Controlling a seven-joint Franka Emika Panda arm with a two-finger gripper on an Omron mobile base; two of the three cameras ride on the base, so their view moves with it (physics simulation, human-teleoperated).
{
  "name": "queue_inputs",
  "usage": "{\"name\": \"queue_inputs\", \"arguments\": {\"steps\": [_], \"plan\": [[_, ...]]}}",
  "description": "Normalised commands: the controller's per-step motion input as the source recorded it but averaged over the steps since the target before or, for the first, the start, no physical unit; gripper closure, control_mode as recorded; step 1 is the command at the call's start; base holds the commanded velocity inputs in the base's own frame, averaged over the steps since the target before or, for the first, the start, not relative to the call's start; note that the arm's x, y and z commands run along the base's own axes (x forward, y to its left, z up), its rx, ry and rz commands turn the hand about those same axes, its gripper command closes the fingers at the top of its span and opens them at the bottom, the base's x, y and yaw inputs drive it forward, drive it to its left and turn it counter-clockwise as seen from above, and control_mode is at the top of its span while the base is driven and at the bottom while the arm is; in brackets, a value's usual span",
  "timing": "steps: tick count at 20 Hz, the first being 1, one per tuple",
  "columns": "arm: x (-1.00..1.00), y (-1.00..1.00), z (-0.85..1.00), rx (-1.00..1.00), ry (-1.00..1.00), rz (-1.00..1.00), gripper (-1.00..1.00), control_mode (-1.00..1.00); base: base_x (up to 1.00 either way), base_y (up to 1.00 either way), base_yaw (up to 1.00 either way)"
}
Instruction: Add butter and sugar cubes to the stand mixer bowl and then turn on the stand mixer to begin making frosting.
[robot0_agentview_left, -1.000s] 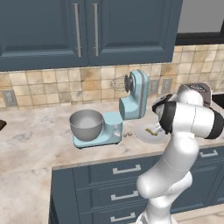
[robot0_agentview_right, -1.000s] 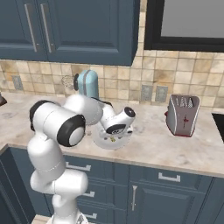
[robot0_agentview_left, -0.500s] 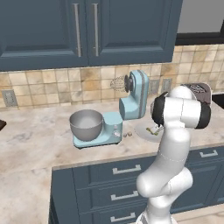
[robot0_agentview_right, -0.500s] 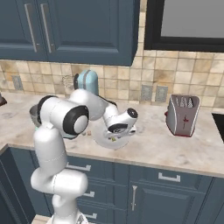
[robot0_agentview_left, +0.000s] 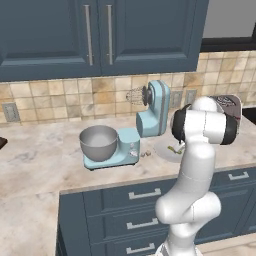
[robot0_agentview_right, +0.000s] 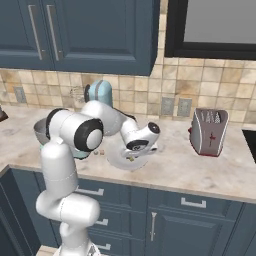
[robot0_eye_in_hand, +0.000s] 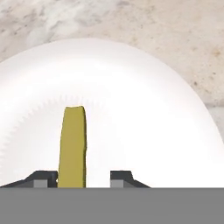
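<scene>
The butter (robot0_eye_in_hand: 72, 144), a thin olive-yellow stick, lies on the round white plate (robot0_eye_in_hand: 153, 109). My gripper (robot0_eye_in_hand: 83, 179) is down over the plate and straddles the stick's near end. Its left tip is against the butter and a gap shows at the right tip, so the jaws are still open. From the right base camera the hand (robot0_agentview_right: 134, 156) hangs low over the plate (robot0_agentview_right: 117, 161). The light-blue stand mixer (robot0_agentview_left: 152, 112) has its head tilted up, and the grey metal bowl (robot0_agentview_left: 98, 142) sits on its base. Tiny sugar cubes (robot0_agentview_left: 145, 154) lie on the counter between the mixer and the plate (robot0_agentview_left: 162, 152).
A silver toaster (robot0_agentview_right: 208, 131) stands on the counter to the right of the plate. Tiled backsplash and dark blue upper cabinets rise behind the mixer. The counter's front edge runs just in front of the plate.
The jaws are still open around the butter. The arm's elbow has swung and the hand has shifted a little to the right over the plate.
</scene>
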Motion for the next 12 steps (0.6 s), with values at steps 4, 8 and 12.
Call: {"name": "queue_inputs", "arguments": {"steps": [4, 8, 12], "plan": [[-0.07, 0.20, -0.72, -0.09, -0.03, 0.01, 1.00, -1.00, 0.00, 0.00, 0.00], [-0.14, 0.14, -0.43, -0.07, -0.08, 0.00, 1.00, -1.00, 0.00, 0.00, 0.00], [-0.20, 0.04, 0.08, 0.00, -0.08, 0.00, 1.00, -1.00, 0.00, 0.00, 0.00]]}}
